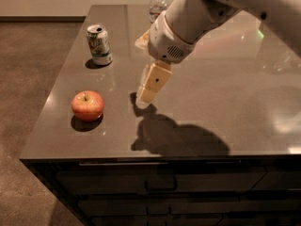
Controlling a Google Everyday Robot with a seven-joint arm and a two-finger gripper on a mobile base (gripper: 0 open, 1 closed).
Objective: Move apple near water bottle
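The red-orange apple [87, 105] sits on the dark tabletop [225, 102] near its front left corner. The water bottle [157, 4] stands at the far edge; only its white cap and upper part show behind my arm. My gripper [145, 97] hangs from the white arm, pointing down, well above the table to the right of the apple, about an apple's width away from it. It holds nothing that I can see.
A green-and-white soda can [99, 44] stands upright at the left, behind the apple. The table's left and front edges are close to the apple. Drawers [160, 185] run below the front edge. The arm's shadow lies on the front middle.
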